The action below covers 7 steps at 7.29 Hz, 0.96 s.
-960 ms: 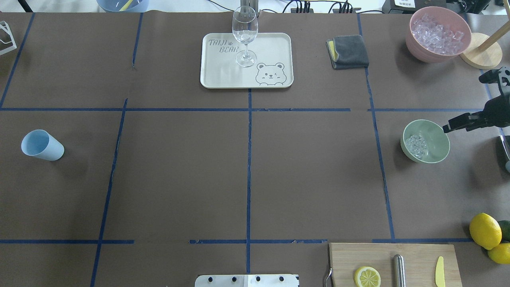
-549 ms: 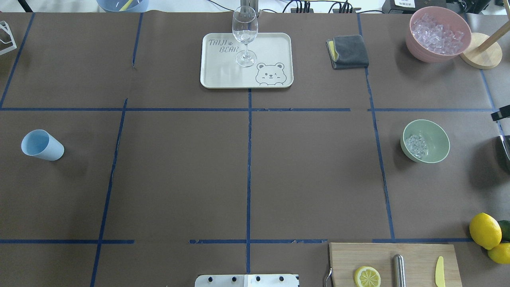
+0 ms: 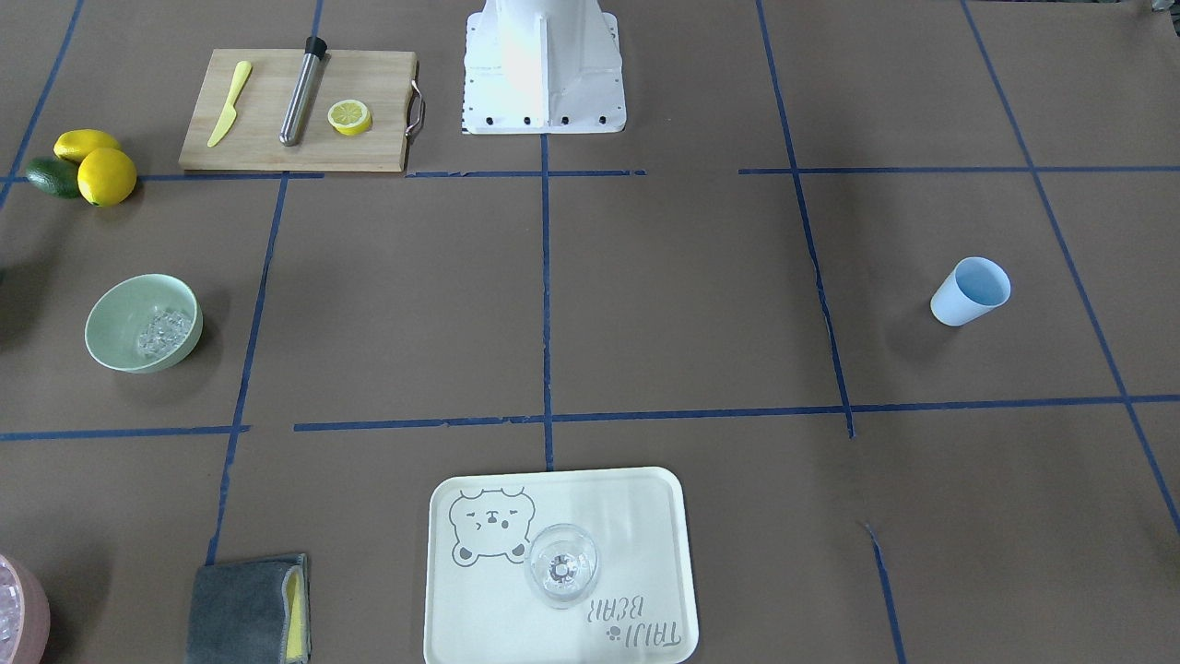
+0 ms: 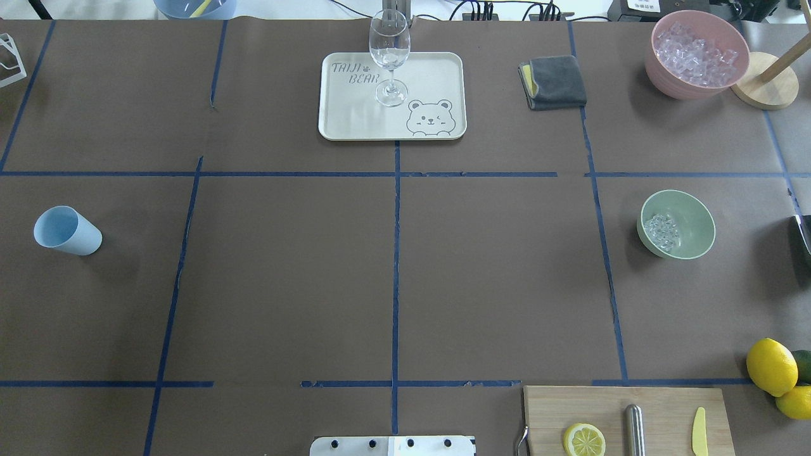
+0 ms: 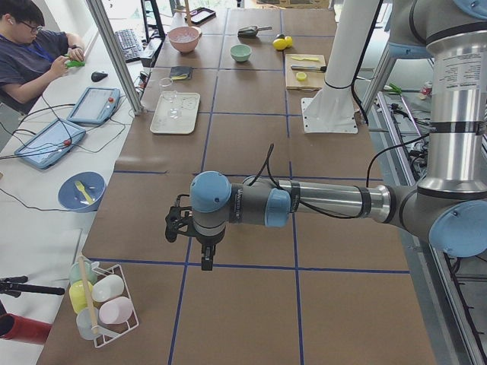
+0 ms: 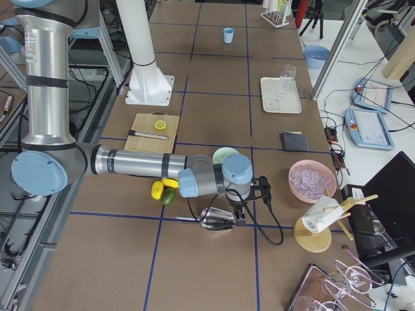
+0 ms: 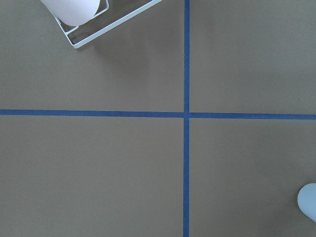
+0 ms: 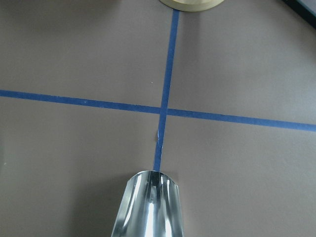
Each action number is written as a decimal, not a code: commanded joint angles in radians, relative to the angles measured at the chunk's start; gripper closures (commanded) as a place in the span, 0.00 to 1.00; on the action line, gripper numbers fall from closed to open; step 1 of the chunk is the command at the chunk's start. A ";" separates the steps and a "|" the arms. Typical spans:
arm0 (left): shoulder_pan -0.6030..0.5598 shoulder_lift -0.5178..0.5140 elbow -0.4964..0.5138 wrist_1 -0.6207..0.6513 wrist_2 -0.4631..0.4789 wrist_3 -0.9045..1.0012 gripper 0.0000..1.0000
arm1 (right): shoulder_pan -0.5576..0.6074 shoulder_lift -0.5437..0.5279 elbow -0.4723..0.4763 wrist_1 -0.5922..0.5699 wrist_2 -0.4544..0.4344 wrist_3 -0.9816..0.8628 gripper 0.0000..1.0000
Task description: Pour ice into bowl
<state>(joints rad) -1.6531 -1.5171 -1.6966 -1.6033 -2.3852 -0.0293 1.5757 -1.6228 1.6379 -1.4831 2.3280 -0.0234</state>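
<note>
My left gripper (image 5: 175,223) hangs over the brown paper surface (image 4: 285,272), which is gridded with blue tape. A wire rack (image 5: 106,308) is near it, and I cannot tell how far the gripper is open. Close by stands a light blue cup (image 4: 66,230), then well beyond it a cream tray (image 4: 437,69) bearing a stemmed glass (image 4: 389,54). The smooth mint bowl (image 4: 694,218), glassy ice (image 4: 662,231) inside, sits just beside my right gripper (image 6: 259,191). Its opening is equally unclear, and a shiny metal scoop (image 6: 217,220) is beneath it.

We're looking at the brown table (image 4: 285,285), blue tape grid (image 4: 396,253) running across it. It's carrying a tray (image 4: 437,76), mint bowl (image 4: 697,215), pink bowl (image 4: 665,82), grey cloth (image 4: 557,82), cutting board (image 4: 659,405), lemons (image 4: 771,366) and blue cup (image 4: 66,231).
</note>
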 commanded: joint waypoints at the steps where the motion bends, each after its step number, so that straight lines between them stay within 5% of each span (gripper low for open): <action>1: 0.001 0.001 0.006 -0.001 -0.002 0.002 0.00 | 0.012 -0.023 0.052 -0.107 -0.096 -0.010 0.00; 7: 0.016 0.012 0.011 0.000 -0.002 0.006 0.00 | 0.003 -0.031 0.085 -0.126 -0.067 -0.004 0.00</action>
<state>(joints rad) -1.6425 -1.5079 -1.6846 -1.6029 -2.3855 -0.0253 1.5816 -1.6518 1.7215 -1.6056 2.2556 -0.0260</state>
